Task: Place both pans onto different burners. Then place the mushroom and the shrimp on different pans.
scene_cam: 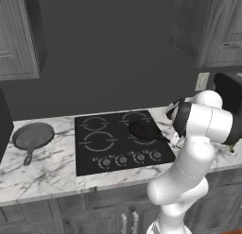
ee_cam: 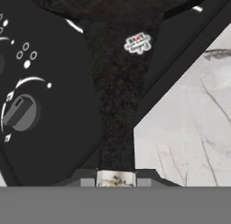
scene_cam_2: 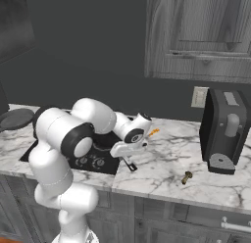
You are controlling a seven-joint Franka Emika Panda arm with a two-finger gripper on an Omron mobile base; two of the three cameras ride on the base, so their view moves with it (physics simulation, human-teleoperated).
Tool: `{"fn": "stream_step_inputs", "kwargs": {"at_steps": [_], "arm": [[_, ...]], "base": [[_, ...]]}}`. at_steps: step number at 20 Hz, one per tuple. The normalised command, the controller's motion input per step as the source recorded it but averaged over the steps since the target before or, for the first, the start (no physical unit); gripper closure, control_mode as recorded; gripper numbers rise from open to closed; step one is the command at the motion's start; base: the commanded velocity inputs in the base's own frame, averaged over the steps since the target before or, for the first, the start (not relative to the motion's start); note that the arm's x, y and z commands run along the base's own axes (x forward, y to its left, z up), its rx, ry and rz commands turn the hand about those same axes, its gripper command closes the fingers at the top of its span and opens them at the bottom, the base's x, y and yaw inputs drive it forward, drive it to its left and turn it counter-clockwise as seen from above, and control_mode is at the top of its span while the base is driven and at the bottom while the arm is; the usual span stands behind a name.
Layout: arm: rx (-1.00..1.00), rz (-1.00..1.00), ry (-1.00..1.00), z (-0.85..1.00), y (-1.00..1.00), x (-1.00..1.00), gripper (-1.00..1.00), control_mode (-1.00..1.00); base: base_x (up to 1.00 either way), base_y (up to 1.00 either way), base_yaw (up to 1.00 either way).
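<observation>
Hand view shows your fingers (ee_cam: 116,177) clamped on the black pan's handle (ee_cam: 118,105). Centre the black pan (scene_cam: 144,129) on its burner (scene_cam: 135,120) before letting go.

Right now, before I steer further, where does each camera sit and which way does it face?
Left base view: behind the arm's left, looking forward and down at the cooktop, grey skillet and black pan; arm at lower right.
Right base view: behind its right, facing the counter with shrimp and mushroom; gripper at the cooktop's edge.
Hand view: on the hand, looking along the pan's handle past a knob; fingertips at the bottom.
Both base views share cooktop and skillet.
</observation>
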Motion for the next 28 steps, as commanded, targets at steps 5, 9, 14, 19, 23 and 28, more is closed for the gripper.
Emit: {"fn": "stream_step_inputs", "kwargs": {"at_steps": [5, 9, 14, 19, 23, 28], "arm": [[-0.01, 0.0, -0.02, 0.0, 0.0, -0.33, 1.0, -1.0], [-0.01, 0.0, -0.01, 0.0, 0.0, -0.2, 1.0, -1.0], [0.0, 0.0, 0.0, 0.0, 0.0, 0.0, 1.0, -1.0], [0.0, 0.0, 0.0, 0.0, 0.0, 0.0, -1.0, -1.0], [0.0, 0.0, 0.0, 0.0, 0.0, 0.0, -1.0, -1.0], [0.0, 0.0, 0.0, 0.0, 0.0, 0.0, -1.0, -1.0]], "base": [[0.0, 0.0, 0.0], [0.0, 0.0, 0.0], [0.0, 0.0, 0.0], [0.0, 0.0, 0.0], [0.0, 0.0, 0.0], [0.0, 0.0, 0.0]]}}
